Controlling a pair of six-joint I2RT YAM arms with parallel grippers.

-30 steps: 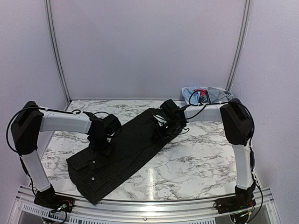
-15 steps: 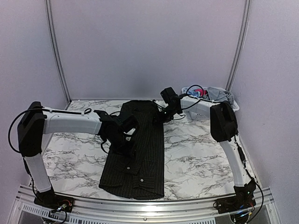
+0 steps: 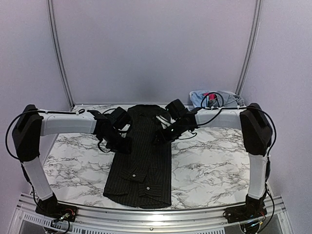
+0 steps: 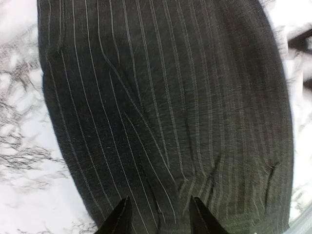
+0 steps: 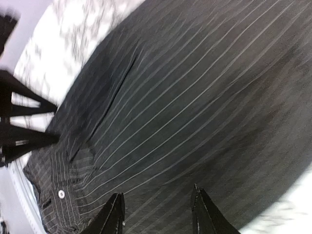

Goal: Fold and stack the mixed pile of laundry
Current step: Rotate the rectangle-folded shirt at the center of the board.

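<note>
Shirt (image 3: pixel 142 163) lengthwise on table (image 3: pixel 214 168) (centre), garments (image 3: pixel 222 99) heaped behind, far right

No readable txt, labels, brands or nos. in any view; nothing legible.

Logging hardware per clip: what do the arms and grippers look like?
The left arm and right arm have white tubular links, black joint housings and loose black cables. The left gripper and right gripper end in black tapered fingers.
</note>
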